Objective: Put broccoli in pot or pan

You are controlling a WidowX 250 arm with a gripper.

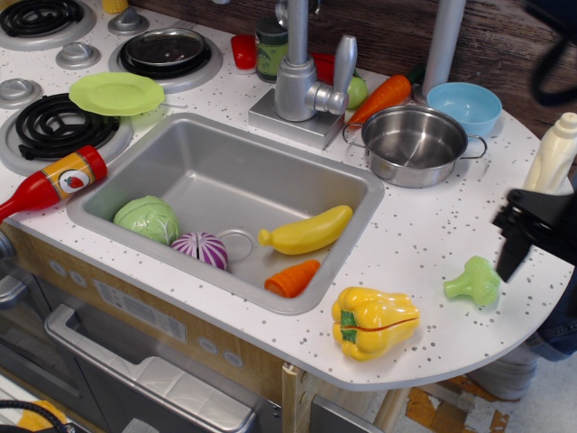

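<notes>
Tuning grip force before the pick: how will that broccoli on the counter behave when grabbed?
The broccoli looks like moulded plastic, so probably stiff and light. Its bumpy crown should give some purchase, though the glossy surface may slip. Lying on its side, it could roll if nudged by the gripper.

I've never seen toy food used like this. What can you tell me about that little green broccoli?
The broccoli is a small light-green plastic-looking toy with a bumpy crown and a short pale stalk pointing left. It lies on its side on the speckled white counter, right of the yellow pepper. The dark gripper hangs just beside it, apparently not touching.
</notes>
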